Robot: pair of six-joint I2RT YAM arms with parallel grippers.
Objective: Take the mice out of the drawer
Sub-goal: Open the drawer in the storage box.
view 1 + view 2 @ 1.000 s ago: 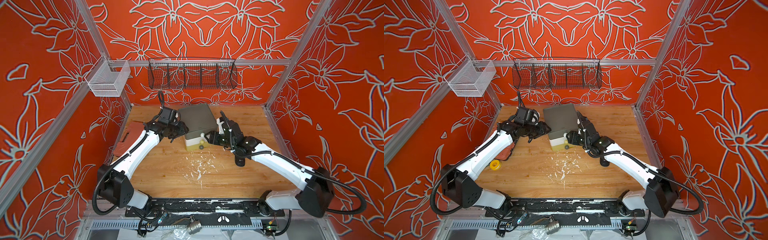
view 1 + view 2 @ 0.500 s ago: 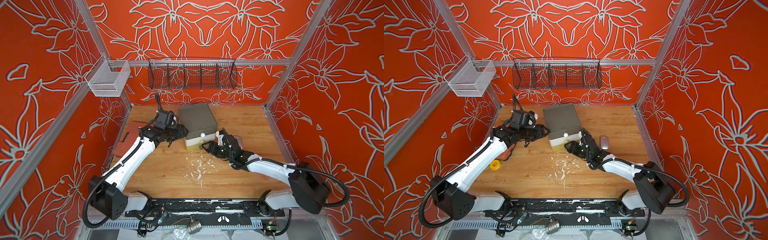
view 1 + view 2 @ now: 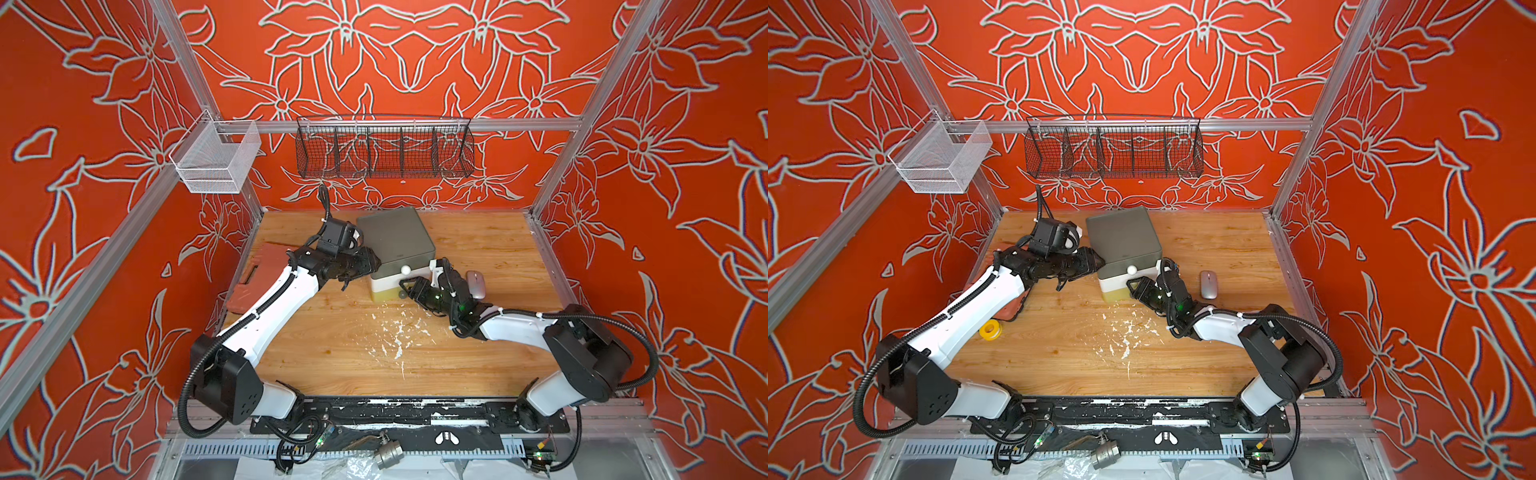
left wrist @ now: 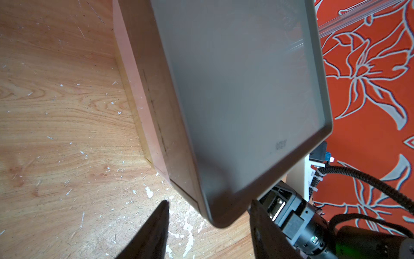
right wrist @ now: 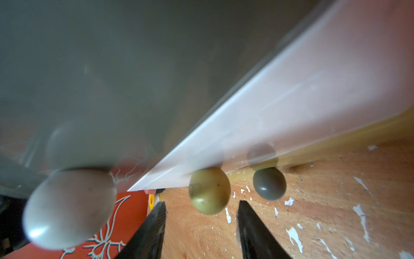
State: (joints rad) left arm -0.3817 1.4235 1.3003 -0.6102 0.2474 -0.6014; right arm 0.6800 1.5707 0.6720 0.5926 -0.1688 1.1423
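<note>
**Two grippers at a closed drawer unit**

A wooden table (image 3: 478, 353) carries a grey-topped drawer unit (image 3: 395, 237) with every drawer shut, so its contents are hidden. The left gripper (image 3: 376, 264) stands at the unit's left front corner. Its jaws are released, with the corner between them and one finger clear of the wall. The right gripper (image 3: 406, 286) faces the unit's front, jaws parted. One silver mouse (image 3: 475, 284) lies on the table just right of the unit. The unit's olive knob (image 5: 209, 190) sits ahead of the right jaws' gap, untouched.
</note>
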